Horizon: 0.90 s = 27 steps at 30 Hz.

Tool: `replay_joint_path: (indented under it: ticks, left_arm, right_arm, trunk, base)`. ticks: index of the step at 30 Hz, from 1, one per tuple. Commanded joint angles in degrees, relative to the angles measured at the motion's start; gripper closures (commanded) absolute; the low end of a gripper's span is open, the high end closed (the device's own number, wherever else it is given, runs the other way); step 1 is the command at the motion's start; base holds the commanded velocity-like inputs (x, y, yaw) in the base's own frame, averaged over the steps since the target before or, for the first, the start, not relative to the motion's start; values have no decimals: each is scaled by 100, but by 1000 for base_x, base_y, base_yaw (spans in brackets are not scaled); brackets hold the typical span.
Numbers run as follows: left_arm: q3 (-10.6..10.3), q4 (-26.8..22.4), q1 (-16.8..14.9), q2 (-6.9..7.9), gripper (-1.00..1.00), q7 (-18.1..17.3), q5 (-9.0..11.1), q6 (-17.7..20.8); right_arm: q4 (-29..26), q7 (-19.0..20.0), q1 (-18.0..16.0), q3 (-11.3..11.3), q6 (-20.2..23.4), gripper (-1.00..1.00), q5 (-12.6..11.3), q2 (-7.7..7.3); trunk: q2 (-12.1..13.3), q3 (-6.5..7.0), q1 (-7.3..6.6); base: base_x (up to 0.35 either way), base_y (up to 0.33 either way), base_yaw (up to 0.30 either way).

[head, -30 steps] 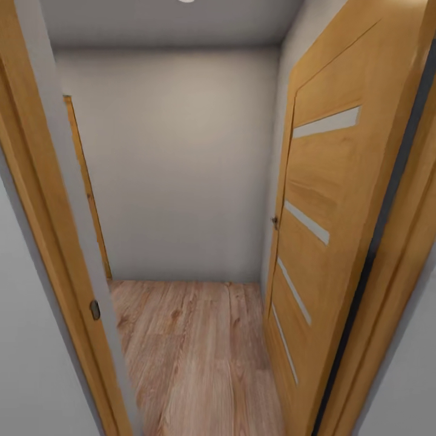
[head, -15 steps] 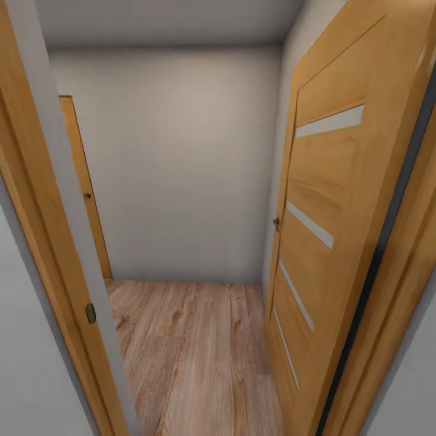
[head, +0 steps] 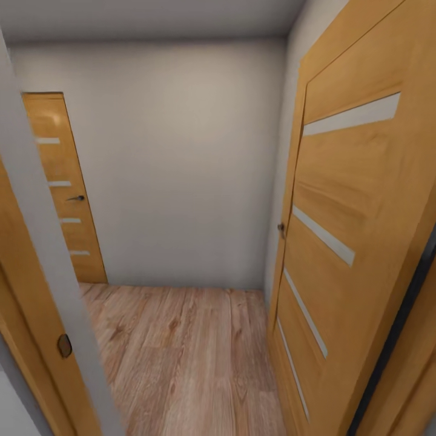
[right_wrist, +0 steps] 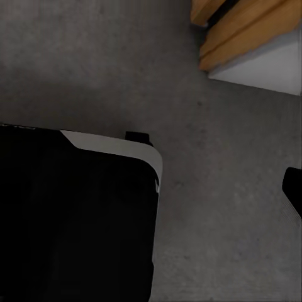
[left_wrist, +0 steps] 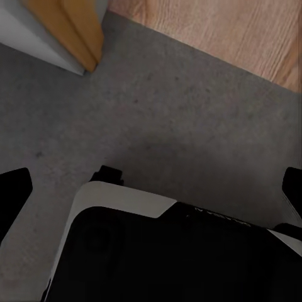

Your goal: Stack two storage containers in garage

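Open wooden door (head: 357, 242), plank floor (head: 188, 357), seemingly a hallway.

- An open door (head: 357, 242) stands at the right of the head view, swung against the right wall.
- A door frame (head: 36, 315) stands at the near left.
- Plank flooring (head: 188, 357) runs between them to the back wall (head: 175, 163).
- A closed door (head: 63, 194) sits in the back wall, at the left.
- The concrete floor (left_wrist: 157, 119) lies beneath the robot's base (left_wrist: 163, 251), meeting planks past the frame.

An open wooden door (head: 357, 242) with pale horizontal strips stands at the right beside a plain pale wall (head: 181, 163), a second, closed door (head: 63, 194) (same strips) sits far left, above light plank flooring (head: 188, 357).
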Motion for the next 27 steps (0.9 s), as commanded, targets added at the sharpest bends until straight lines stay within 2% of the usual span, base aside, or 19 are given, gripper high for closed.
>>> replay_joint_path:
  ticks: [1, 27]
  left_arm:
    - [-49, 2, -4, -1, -100, 19, 44, -15]
    - [-49, 2, -4, 1, -100, 19, 44, -24]
  right_arm:
    - [18, -24, -9, 42, -29, -100, -15, 4]
    - [18, -26, -9, 41, -25, -100, -23, 6]
  trunk:
    - [-8, -10, 5]
    - [-8, -10, 5]
  base:
    - [321, 0, 0]
    - [322, 0, 0]
